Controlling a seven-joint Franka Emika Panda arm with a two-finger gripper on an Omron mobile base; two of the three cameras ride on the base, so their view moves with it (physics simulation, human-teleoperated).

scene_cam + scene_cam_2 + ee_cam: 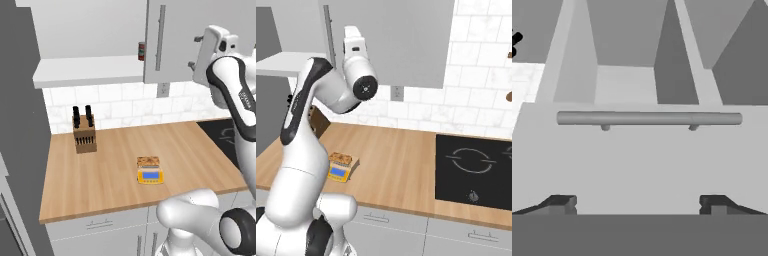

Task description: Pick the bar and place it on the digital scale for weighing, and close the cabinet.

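— Where's the tool and how do its jaws stand?

— Raised up at the cabinet, facing the door. In the hand view its two fingertips stand wide apart, released, with nothing between them. The door's long metal handle lies across that view beyond the tips, not touched.

— Is the cabinet door shut?

— No, it stands swung out from the wall. A red can peeks from behind its edge on the shelf inside.

— And the bar?

— The bar rests on the digital scale, on the wooden bench below, well apart from the tool. The blue display faces the bench's front edge.

— Anything else on the bench?

— A knife block stands near the tiled wall, left of the scale, and a black cooktop is set in at the right.
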